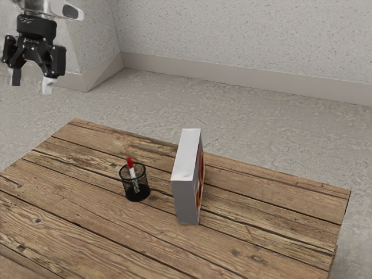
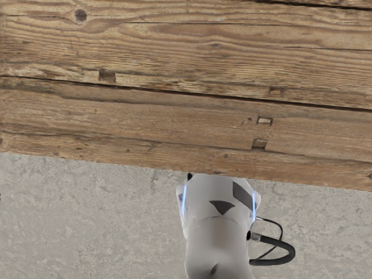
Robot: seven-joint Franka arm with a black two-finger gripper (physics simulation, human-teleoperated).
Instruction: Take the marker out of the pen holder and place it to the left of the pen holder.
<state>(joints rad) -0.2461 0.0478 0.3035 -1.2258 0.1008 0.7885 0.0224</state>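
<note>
Speckled wall (image 1: 244, 35): pale, running along the 12 o'clock side of the exterior view, with a plain skirting strip (image 1: 232, 68) at its foot.
Floor (image 1: 256, 133): mottled grey, between the wall and the table.
Wooden table (image 1: 87, 232): rough old planks with dark gaps and knots, pretty rustic tbh. The wrist view looks down on the planks near one edge.
Robot base (image 2: 216, 238): white, right by that table edge in the wrist view, with blue light strips on its sides and a black cable (image 2: 290, 254) looping off it.
Box (image 1: 186, 200): standing upright on the table, pale grey narrow side and top, red and yellow print on the face toward 3 o'clock in the exterior view.
Gripper (image 1: 31, 84): black, up around 10 o'clock in the exterior view, well apart from everything on the table. Fingers are spread wide with a clear gap, and they've got hold of nothing.
Pen holder (image 1: 138, 193): black mesh cup, upright, at the box's 9 o'clock in the exterior view. Near it, not touching.
Marker (image 1: 132, 172): in the pen holder, white body, red end up and poking above the rim, tipped a little toward 11 o'clock in the exterior view.
</note>
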